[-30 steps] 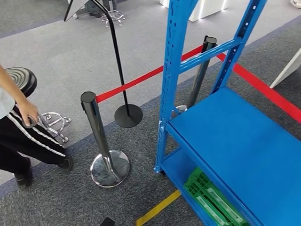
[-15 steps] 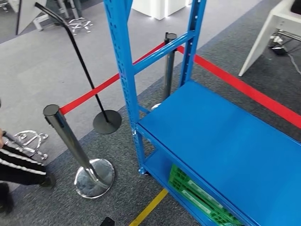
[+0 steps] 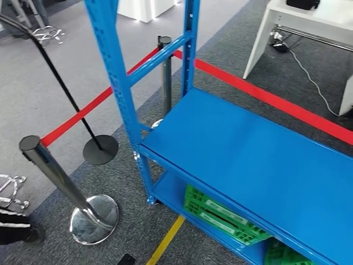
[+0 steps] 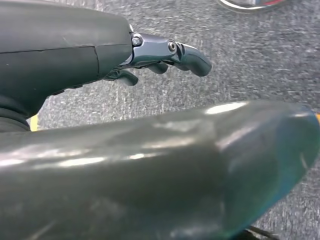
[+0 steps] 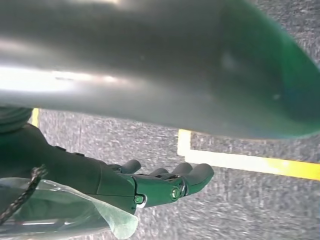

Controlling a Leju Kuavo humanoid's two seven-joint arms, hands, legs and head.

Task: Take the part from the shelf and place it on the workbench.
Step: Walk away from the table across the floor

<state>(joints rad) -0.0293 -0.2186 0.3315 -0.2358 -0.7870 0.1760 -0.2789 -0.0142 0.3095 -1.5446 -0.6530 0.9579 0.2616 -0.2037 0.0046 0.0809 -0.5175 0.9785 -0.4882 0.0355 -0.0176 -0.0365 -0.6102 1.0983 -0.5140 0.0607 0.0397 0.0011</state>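
A blue metal shelf (image 3: 258, 160) stands in front of me in the head view, its near upright post (image 3: 118, 83) left of centre. On its lowest board lie green plastic crates (image 3: 220, 215), partly hidden under the board above. My left hand (image 4: 166, 52) hangs over grey carpet in the left wrist view, fingers slightly curled and close together, nothing in them. In the right wrist view my right hand (image 5: 158, 185) hangs the same way over carpet and a yellow floor line (image 5: 245, 162), holding nothing.
A chrome-based barrier post (image 3: 94, 220) leans at the near left, and a second post (image 3: 165, 72) stands behind the shelf, with a red belt (image 3: 270, 99) running between barriers. A black round-footed stand (image 3: 100, 149), a white table (image 3: 316, 19) at far right and a person's shoe (image 3: 35, 233) are nearby.
The whole view has swung, so the camera has turned: the shelf now sits more to the centre, the white table has come in at upper right, and the person has slid almost out at left.
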